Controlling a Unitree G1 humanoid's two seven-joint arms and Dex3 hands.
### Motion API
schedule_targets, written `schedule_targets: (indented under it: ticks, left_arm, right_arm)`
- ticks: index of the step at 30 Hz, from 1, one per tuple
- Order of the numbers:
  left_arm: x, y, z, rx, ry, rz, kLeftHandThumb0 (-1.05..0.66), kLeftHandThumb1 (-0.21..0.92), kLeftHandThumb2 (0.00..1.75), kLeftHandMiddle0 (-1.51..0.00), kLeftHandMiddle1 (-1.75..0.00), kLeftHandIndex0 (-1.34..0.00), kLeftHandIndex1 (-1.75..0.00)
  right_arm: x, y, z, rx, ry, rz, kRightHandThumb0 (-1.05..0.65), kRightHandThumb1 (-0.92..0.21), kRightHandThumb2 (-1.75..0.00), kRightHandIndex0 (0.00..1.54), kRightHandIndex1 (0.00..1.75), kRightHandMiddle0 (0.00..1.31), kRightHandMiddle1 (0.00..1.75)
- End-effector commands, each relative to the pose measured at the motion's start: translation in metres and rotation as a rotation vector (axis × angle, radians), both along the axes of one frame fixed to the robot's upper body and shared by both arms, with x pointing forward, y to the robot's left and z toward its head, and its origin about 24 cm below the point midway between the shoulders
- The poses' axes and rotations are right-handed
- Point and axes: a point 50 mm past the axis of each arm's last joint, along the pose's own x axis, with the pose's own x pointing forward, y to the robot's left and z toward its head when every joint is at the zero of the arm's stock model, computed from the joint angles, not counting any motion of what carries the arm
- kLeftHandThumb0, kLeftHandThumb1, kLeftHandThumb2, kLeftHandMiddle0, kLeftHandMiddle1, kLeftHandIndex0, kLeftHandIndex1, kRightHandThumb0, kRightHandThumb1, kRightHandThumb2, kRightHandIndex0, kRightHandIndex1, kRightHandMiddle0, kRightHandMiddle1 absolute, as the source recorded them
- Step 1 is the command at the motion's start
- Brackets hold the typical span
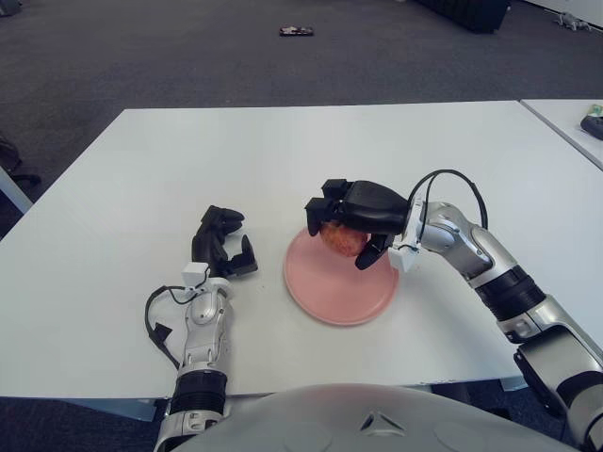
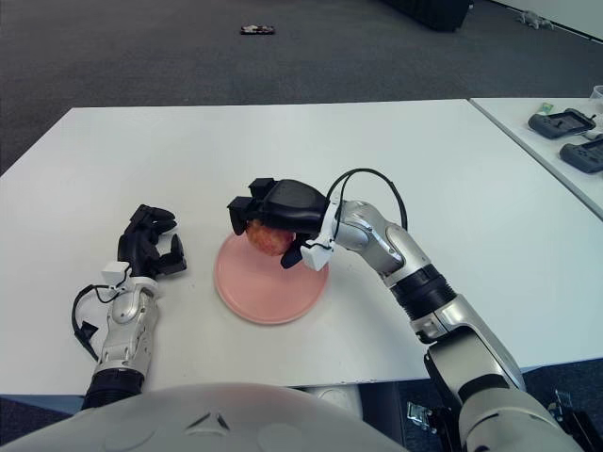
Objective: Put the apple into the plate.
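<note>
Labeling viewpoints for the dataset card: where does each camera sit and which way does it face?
Left eye view: on the head, facing forward and down at the white table; shows both arms, the left hand beside the pink plate, and the torso at the bottom edge.
Right eye view: same head, slightly to the right, same aim; shows more of the right forearm, plus controllers on a neighbouring table.
Shared: the right hand holding the apple over the plate.

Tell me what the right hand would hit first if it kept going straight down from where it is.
Most likely the pink plate: the right hand, shut on the apple, shows over the plate's far edge. Its height above the plate is unclear.
</note>
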Motion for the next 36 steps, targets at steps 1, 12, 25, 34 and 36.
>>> schedule_targets:
  ticks: [1,12,25,34,36]
  left_arm:
    - [-0.011,0.003,-0.017,-0.009,0.115,0.022,-0.01,0.01,1.68,-0.84,-1.75,-0.61,-1.74]
    - [-0.011,0.004,-0.017,-0.023,0.115,0.022,-0.01,-0.01,1.70,-0.87,-1.75,-0.62,-1.74]
    - [-0.010,0.004,-0.017,-0.045,0.107,0.022,-0.01,-0.01,1.70,-0.86,-1.75,-0.61,-1.75]
    - [-0.009,0.004,-0.017,-0.045,0.134,0.047,-0.01,0.09,1.60,-0.79,-1.75,-0.54,-1.75]
    - [-0.009,0.004,-0.017,-0.051,0.135,0.054,-0.01,0.09,1.60,-0.79,-1.75,-0.54,-1.75]
  right_arm:
    - [0.003,-0.003,0.000,-0.004,0.002,0.007,-0.56,-0.12,-1.56,1.29,1.75,0.77,1.75]
    - [0.003,-0.006,-0.013,-0.004,0.041,0.024,-0.44,-0.47,-1.11,0.43,1.72,0.48,1.75]
    - [0.004,-0.009,-0.008,-0.080,0.023,0.087,-1.00,-0.85,-0.62,0.00,0.06,0.00,0.13]
    - [0.002,-0.012,-0.009,-0.047,0.084,0.096,-1.05,-0.92,-0.59,0.00,0.00,0.00,0.00]
    - [0.002,-0.012,-0.009,-0.042,0.087,0.101,-1.05,-0.92,-0.59,0.00,0.00,0.00,0.00]
